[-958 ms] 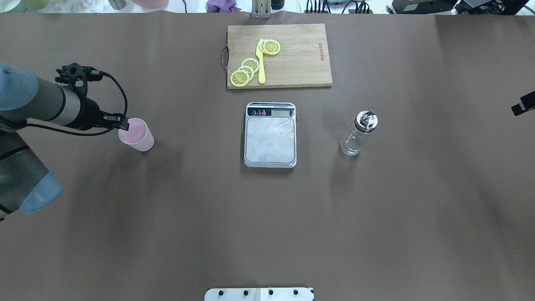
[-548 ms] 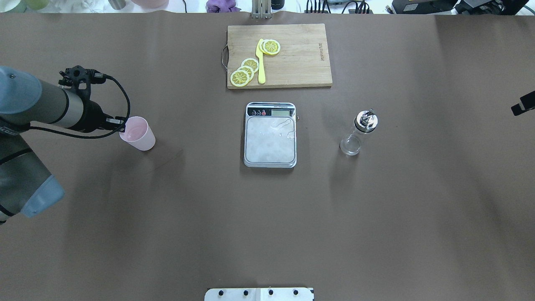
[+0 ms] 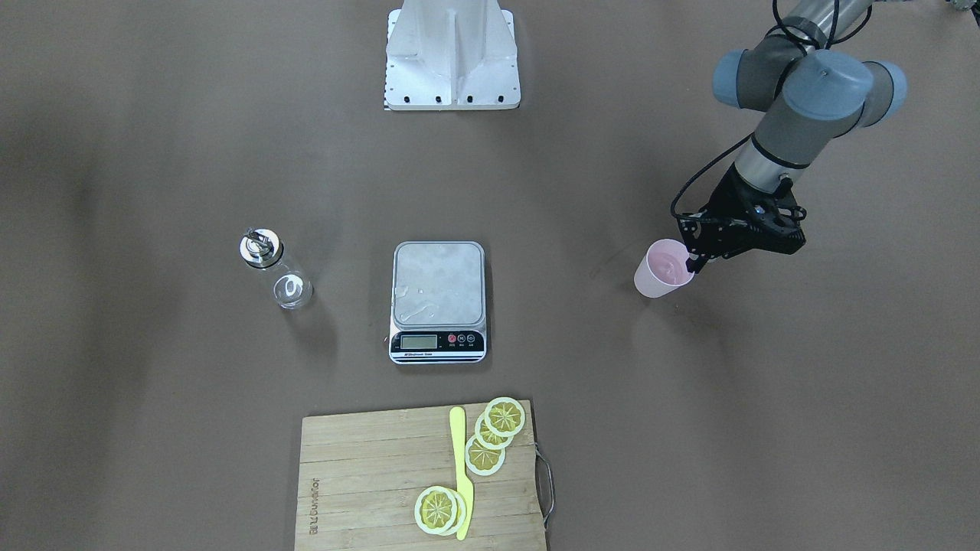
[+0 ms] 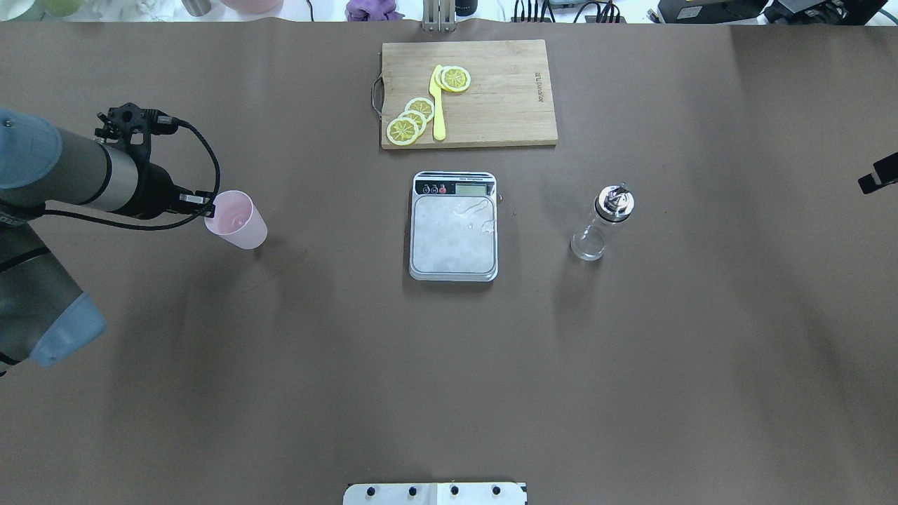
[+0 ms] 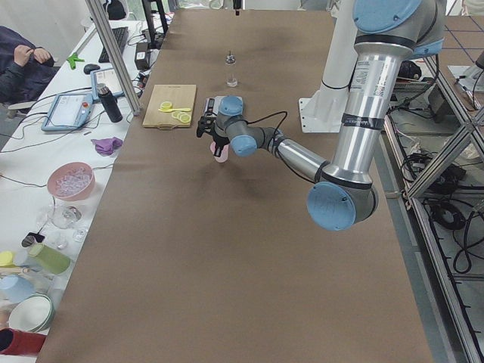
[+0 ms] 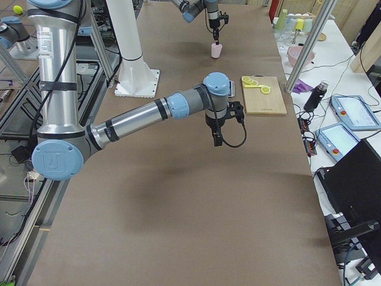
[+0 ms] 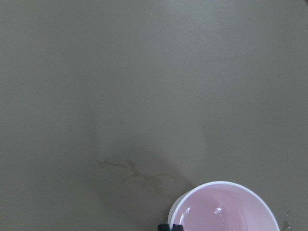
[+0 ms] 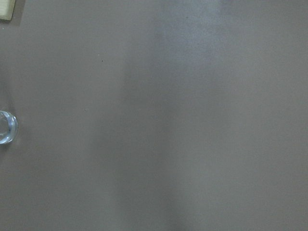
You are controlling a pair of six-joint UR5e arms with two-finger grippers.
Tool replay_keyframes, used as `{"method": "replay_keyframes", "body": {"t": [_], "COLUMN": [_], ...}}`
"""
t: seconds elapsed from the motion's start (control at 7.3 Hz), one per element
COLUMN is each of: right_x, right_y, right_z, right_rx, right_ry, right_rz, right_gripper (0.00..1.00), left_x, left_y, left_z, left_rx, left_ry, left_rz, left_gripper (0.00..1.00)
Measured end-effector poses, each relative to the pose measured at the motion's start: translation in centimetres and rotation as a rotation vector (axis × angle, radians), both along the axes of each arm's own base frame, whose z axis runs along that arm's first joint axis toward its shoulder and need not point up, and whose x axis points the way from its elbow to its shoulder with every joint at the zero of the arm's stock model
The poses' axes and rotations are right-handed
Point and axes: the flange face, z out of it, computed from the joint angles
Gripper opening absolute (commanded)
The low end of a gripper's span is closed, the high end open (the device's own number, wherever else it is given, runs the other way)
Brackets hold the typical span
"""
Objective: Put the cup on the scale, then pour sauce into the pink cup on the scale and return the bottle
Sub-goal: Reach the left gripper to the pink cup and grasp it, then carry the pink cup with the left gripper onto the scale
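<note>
The pale pink cup (image 4: 240,223) hangs slightly tilted at the table's left, well left of the scale (image 4: 454,240). My left gripper (image 4: 209,205) is shut on the cup's rim, two dark fingertips (image 7: 169,227) showing at the rim in the left wrist view, at the cup's lower left. The front-facing view shows the cup (image 3: 663,269) and gripper (image 3: 694,261) right of the scale (image 3: 439,285). The clear bottle (image 4: 602,223) with a metal pourer stands upright right of the scale. My right gripper (image 6: 217,138) hangs above bare table far to the right; I cannot tell its state.
A wooden cutting board (image 4: 491,112) with lemon slices (image 4: 410,120) and a yellow knife (image 4: 438,105) lies beyond the scale. The arms' white base plate (image 4: 435,494) sits at the near edge. Brown table surface (image 4: 449,365) spreads between everything.
My left gripper has carried the cup a little to the right, toward the scale, and the cup now sits slightly more tilted. Scale, bottle and right arm have not moved.
</note>
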Motion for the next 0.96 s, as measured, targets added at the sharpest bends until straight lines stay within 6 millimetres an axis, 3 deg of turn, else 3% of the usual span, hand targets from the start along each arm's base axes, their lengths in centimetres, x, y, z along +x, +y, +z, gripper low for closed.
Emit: {"method": "replay_keyframes", "body": {"t": [0.14,0.41,0.68,0.96], "right_x": [0.0,0.1,0.2,0.1], "right_y": [0.0,0.1,0.1,0.1], "right_z": [0.0,0.0,0.1,0.1], "right_rx": [0.004,0.033,0.051,0.052], "right_ry": [-0.001,-0.001,0.011,0.013], "right_rz": [0.0,0.003,0.009,0.009], "right_gripper": [1.0,1.0,1.0,1.0], "left_x": [0.0,1.5,4.3,8.0], "left_y": [-0.1,-1.7,-2.7,-2.2], "left_z": [-1.7,-7.5,-14.9,-19.9], "left_rx": [-0.009,-0.063,-0.127,-0.172], "left_ry": [-0.002,-0.022,-0.057,-0.045], "left_rz": [-0.003,-0.03,-0.071,-0.086], "left_gripper": [0.0,0.0,0.0,0.0]}}
